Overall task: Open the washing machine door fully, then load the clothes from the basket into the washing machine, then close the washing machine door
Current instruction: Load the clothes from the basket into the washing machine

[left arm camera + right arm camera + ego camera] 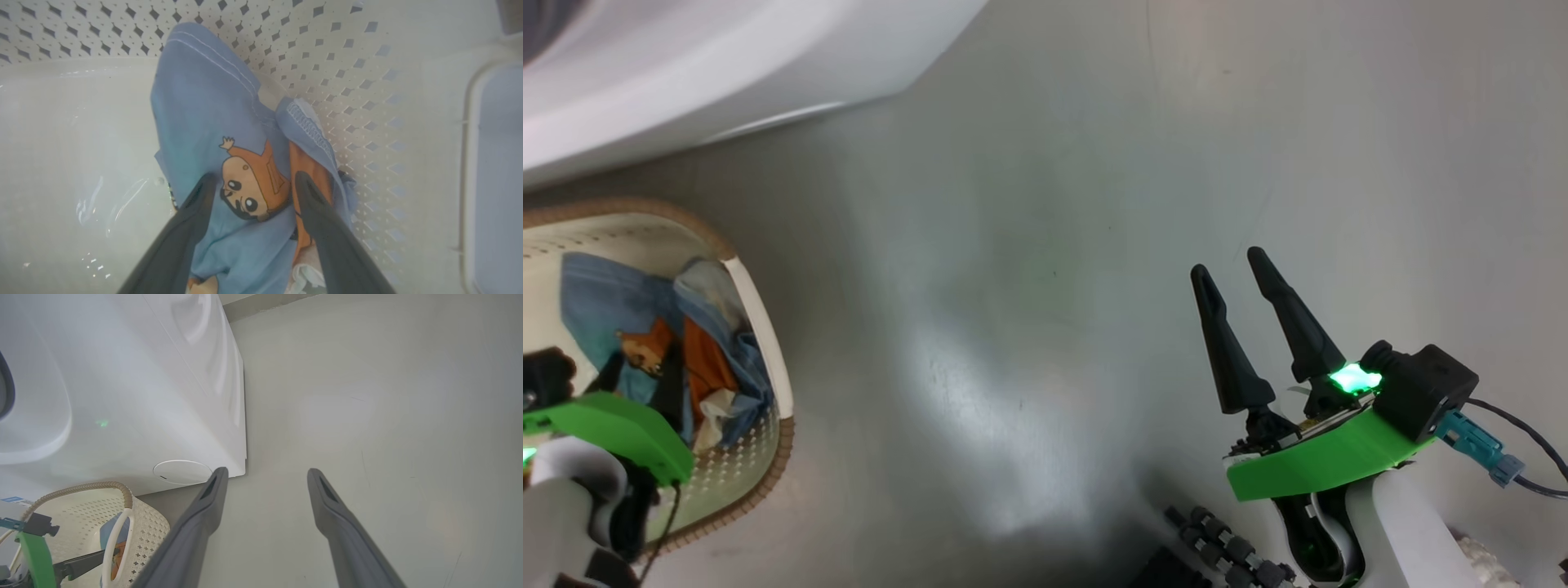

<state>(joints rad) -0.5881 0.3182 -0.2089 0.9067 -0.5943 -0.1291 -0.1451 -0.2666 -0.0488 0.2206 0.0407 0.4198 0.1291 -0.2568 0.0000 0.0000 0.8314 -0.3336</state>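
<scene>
Left wrist view: we are logging the clothes [204,102] bunched in the basket [347,61]: soft, light, limp, likely best pinched at the cartoon-child-print fold. Left end effector [253,179] is straddling it, spread; right end effector [265,473] is hanging spread above the floor [367,396]. Underlayers are lying hidden; the washing machine [122,375] is showing in the other views.

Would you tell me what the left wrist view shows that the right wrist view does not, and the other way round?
The left wrist view adds the cartoon child print on the clothes close up, the left gripper with its open fingers on either side of that print, and the glossy bottom inside the basket. The right wrist view adds the washing machine with its round cap, the bare floor, and the open right gripper pointing at it. Both share the perforated basket with blue clothes lying in it.
</scene>
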